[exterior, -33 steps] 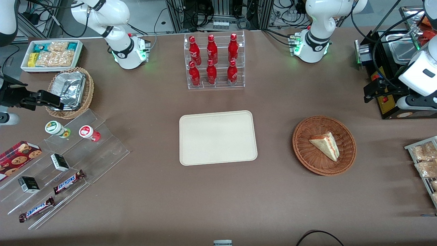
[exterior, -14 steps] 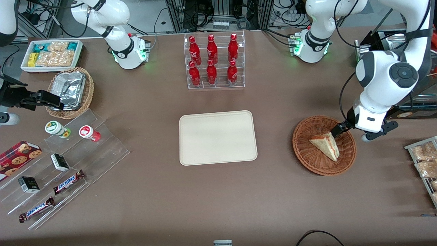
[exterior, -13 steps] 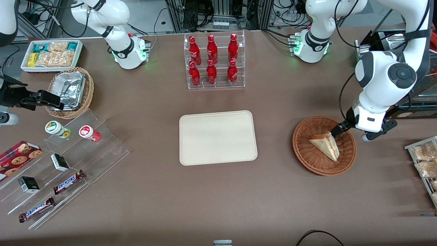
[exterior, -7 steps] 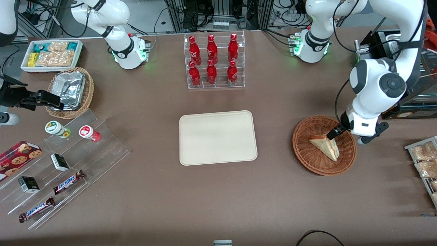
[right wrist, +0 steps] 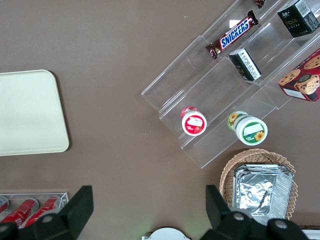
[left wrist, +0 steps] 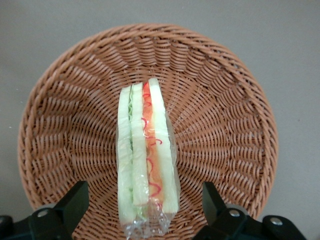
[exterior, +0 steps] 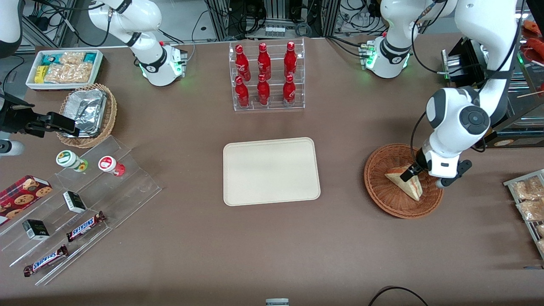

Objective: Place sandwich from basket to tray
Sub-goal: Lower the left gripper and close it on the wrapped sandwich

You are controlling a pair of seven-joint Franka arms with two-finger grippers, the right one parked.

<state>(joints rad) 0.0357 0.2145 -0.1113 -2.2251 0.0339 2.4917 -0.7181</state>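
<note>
The sandwich (exterior: 403, 181), a wrapped pale wedge with red and green filling, lies in the round reddish-brown wicker basket (exterior: 382, 195). In the left wrist view the sandwich (left wrist: 146, 155) stands on edge in the basket (left wrist: 225, 125). My left gripper (exterior: 418, 176) hangs over the sandwich's wide end, open. In the left wrist view the gripper (left wrist: 145, 210) has one black finger (left wrist: 75, 200) on each side of the sandwich, apart from it. The cream tray (exterior: 271, 171) lies bare at the table's middle.
A clear rack of red bottles (exterior: 266, 76) stands farther from the front camera than the tray. A wire rack of snack packets (exterior: 529, 204) lies beside the basket at the working arm's end. Acrylic steps with snacks (exterior: 72, 204) lie toward the parked arm's end.
My left arm has come in from the table's end and moved down over the basket, so the open gripper now straddles the sandwich's wide end. The sandwich has not moved.
</note>
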